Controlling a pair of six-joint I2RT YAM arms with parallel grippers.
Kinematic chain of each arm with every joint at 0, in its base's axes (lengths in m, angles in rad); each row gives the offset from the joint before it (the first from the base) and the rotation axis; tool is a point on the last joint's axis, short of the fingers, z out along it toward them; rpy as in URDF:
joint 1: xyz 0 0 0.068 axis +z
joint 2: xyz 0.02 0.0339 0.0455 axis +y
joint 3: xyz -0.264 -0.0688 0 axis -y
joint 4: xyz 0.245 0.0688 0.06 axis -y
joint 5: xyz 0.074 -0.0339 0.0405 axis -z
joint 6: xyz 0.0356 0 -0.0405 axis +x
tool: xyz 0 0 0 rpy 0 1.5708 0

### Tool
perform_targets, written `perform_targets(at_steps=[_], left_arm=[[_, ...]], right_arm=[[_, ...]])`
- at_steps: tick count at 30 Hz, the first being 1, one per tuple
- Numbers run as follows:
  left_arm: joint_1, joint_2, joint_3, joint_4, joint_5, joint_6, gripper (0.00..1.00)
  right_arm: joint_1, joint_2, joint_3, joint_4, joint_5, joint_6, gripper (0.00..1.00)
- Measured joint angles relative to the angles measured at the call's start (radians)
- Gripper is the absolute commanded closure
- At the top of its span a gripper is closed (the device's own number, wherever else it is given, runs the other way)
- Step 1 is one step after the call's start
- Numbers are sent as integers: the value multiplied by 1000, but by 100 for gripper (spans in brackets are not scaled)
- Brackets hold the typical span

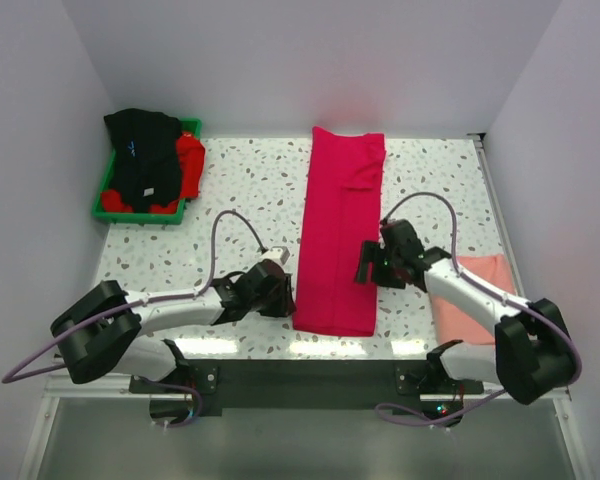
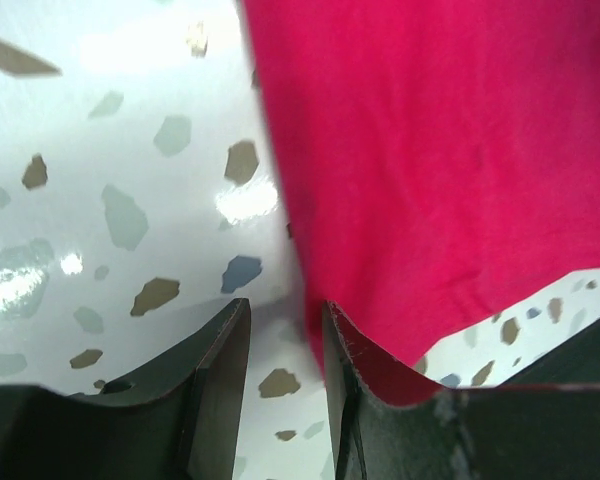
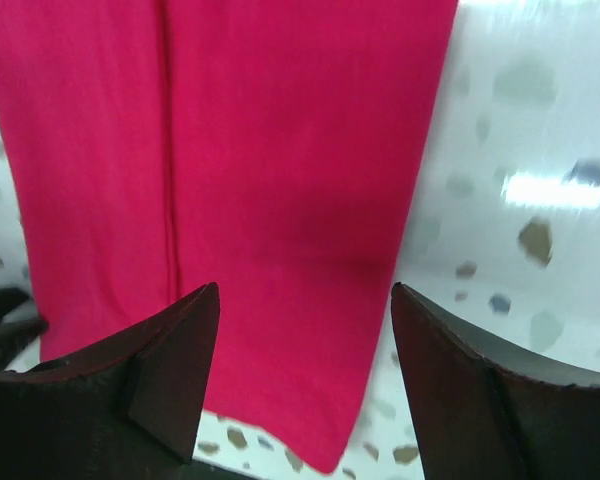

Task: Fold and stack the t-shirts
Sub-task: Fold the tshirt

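Observation:
The crimson-pink t-shirt [image 1: 340, 230] lies folded into a long narrow strip down the middle of the table. My left gripper [image 1: 285, 290] is low at its near left edge, slightly open; the cloth [image 2: 430, 150] touches the right finger [image 2: 380, 420], and bare table shows between the jaws [image 2: 285, 320]. My right gripper [image 1: 365, 265] is open wide [image 3: 305, 300] over the strip's right edge [image 3: 280, 130], holding nothing. A salmon-pink t-shirt [image 1: 475, 285] lies folded at the right, partly under my right arm. A black t-shirt [image 1: 140, 160] and a bright red one [image 1: 190, 165] are heaped in the tray.
The green plastic tray [image 1: 145, 215] stands at the far left corner. White walls close in the speckled table [image 1: 250, 190] on the left, back and right. Purple cables loop from both arms.

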Motion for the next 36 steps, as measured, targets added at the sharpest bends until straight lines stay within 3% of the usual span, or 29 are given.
perform_targets(at_steps=[5,9,22,27,29,30,36], left_arm=[[-8,6,-43,32,41,0,61],[-12,5,-51,49,55,1,61],[-13,3,-62,37,94,-2,79],[-13,-1,-62,21,106,-1,82],[-13,-5,-62,10,114,-1,80],[-13,-7,-62,5,116,0,68],[-18,-90,-54,-111,136,18,53]], right_arm=[[31,-200,-186,-17,-58,61,28],[31,-302,-239,-65,-85,85,28],[31,-340,-309,-154,-235,116,41],[31,-344,-330,-176,-274,127,53],[31,-344,-346,-175,-292,134,59],[31,-344,-355,-174,-301,138,67],[31,-357,-388,-173,-337,169,74]])
